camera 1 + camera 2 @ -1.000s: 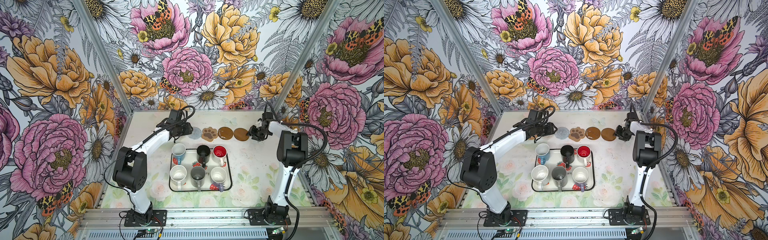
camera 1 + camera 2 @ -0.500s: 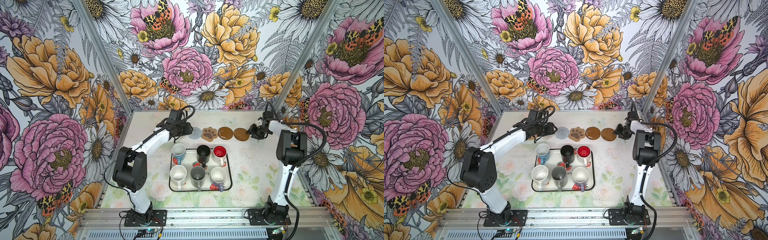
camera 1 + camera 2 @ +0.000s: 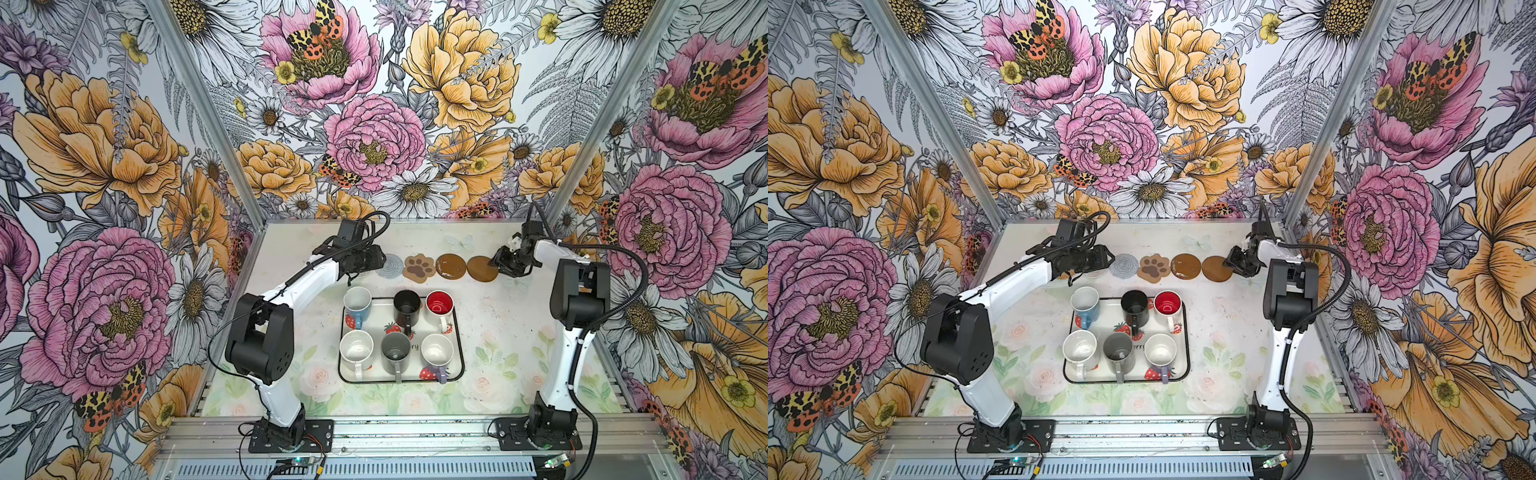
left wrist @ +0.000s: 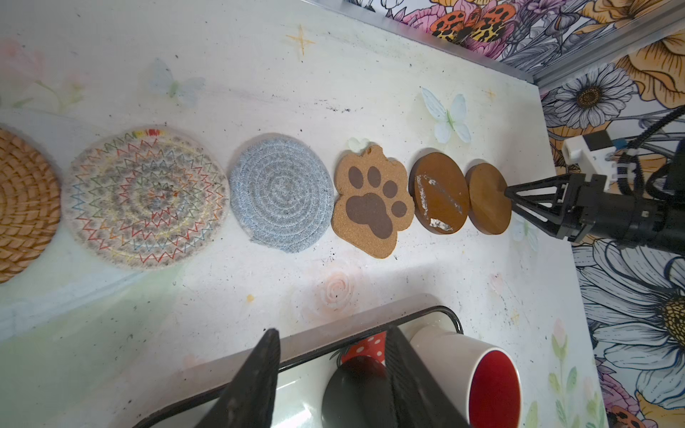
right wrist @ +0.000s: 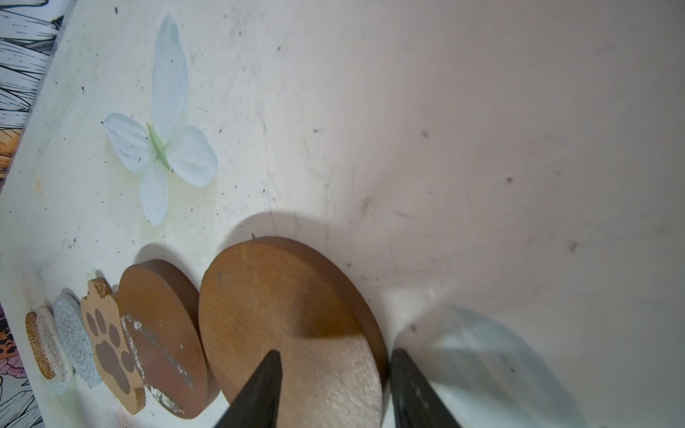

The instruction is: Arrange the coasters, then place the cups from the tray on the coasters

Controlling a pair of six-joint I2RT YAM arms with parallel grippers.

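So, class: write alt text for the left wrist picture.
Six coasters lie in a row on a table, with the right gripper open at the end brown disc. Up close, the open left gripper partly hides a tray holding a black mug and a red-lined mug.

The right gripper [image 5: 333,352] straddles the rim of the end coaster [image 5: 289,315], one finger above it and one past it over the table [image 5: 482,148]. Ahead of those fingertips, in one row, lie the second coaster [image 5: 159,326], third coaster [image 4: 370,203], fourth coaster [image 4: 281,192], fifth coaster [image 4: 148,200] and sixth coaster [image 4: 22,200]. In the left wrist view the tray [image 4: 300,400] and the middle mug [image 4: 354,392] show between the fingers of the left gripper [image 4: 331,329], and the row lies past their tips.
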